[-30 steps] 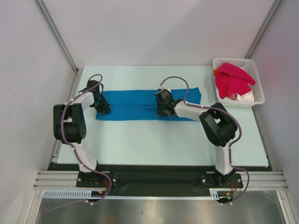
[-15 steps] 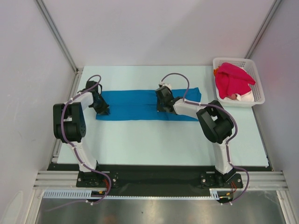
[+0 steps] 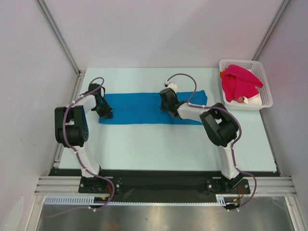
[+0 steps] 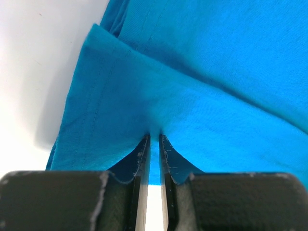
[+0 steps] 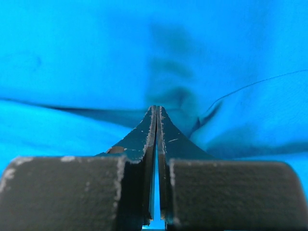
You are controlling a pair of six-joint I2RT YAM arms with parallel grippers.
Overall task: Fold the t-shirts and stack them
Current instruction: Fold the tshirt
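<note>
Creeping right gripper farther across tee, holding left gripper still — both pressing on cloth. Best lifting together, keeping edge taut — avoiding skewed fold.

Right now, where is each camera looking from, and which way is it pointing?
Top external: sits high above and behind the robot, looking down at the table. It shows the left arm, the right arm, the blue t-shirt and the basket.
Left wrist: rides on the left arm, looking along the left fingers, which press on the blue t-shirt.
Right wrist: rides on the right arm, looking along the right fingers, which press on the blue t-shirt.
Shared: all three see the blue t-shirt.
</note>
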